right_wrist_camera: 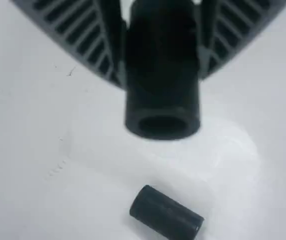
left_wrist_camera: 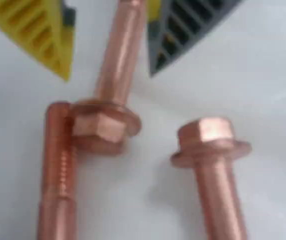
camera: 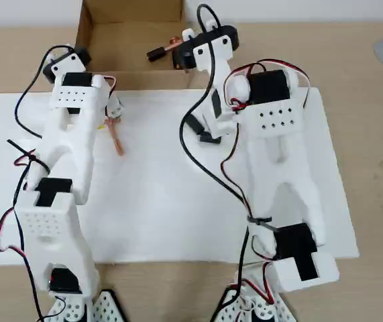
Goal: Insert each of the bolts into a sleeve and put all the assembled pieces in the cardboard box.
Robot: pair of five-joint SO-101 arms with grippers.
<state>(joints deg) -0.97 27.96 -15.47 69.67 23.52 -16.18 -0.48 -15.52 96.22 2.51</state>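
Cardboard box [camera: 86, 37] stands at the far side of the bench [camera: 372, 134], with an assembled bolt-and-sleeve [camera: 163, 51] inside. Over the white sheet [camera: 164, 201], the left tool [left_wrist_camera: 108, 74] is spread, straddling a copper bolt [left_wrist_camera: 113, 85]. A second bolt [left_wrist_camera: 57, 170] touches that bolt's head and a third bolt [left_wrist_camera: 210, 165] lies near. The right tool [right_wrist_camera: 162, 80] pinches a black sleeve [right_wrist_camera: 163, 100], and a loose sleeve [right_wrist_camera: 167, 212] lies just beside.

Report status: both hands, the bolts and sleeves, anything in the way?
Left hand open, astride one bolt. Right hand shut on a sleeve; spare sleeve lying on the white mat. Two loose bolts crowd that bolt's head.
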